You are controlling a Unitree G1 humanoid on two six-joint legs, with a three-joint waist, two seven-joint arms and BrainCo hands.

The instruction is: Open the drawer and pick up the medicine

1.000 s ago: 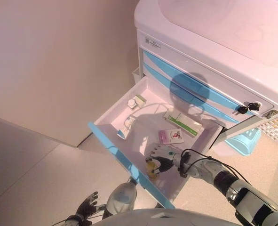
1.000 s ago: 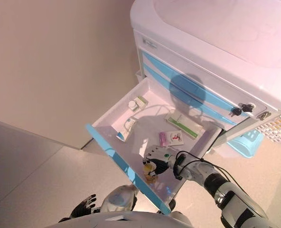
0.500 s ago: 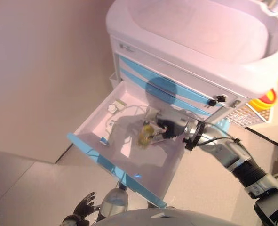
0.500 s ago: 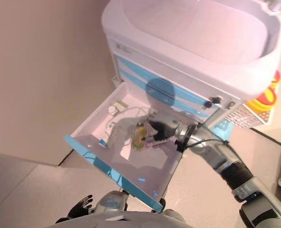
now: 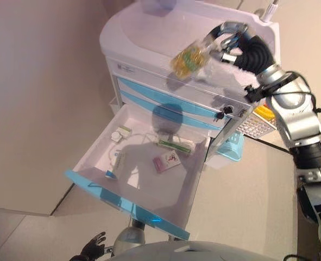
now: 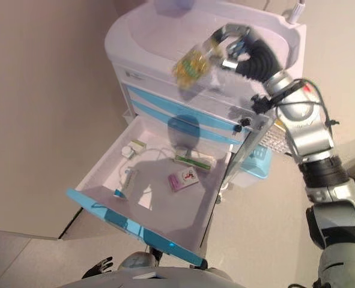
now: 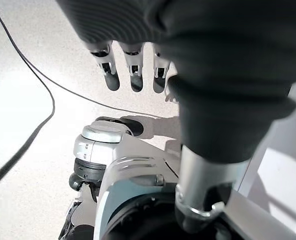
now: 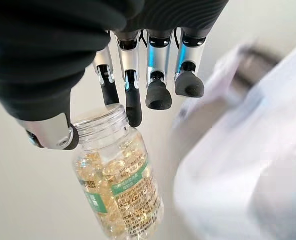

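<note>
A white medical cart with blue-striped drawers (image 5: 165, 103) is standing on a pale speckled floor (image 5: 241, 179) beside a beige wall (image 5: 41, 81), its lowest drawer (image 5: 144, 163) pulled open. The right robot hand (image 5: 228, 43) is pinching a clear plastic bottle of yellow capsules with a green label (image 5: 188, 58) by its neck, above the cart's top surface. The left robot hand (image 7: 132, 70) is hanging relaxed, fingers straight.

We had the right hand (image 5: 229, 42) up over the white cabinet's top (image 5: 165, 27), fingers pinched on the clear bottle (image 5: 188, 58) of yellow capsules. Below, the blue-fronted drawer (image 5: 122, 198) stood open, a pink box (image 5: 167, 161) and a green-striped box (image 5: 176, 144) inside. Our left hand (image 5: 93, 247) hung low near the floor.
</note>
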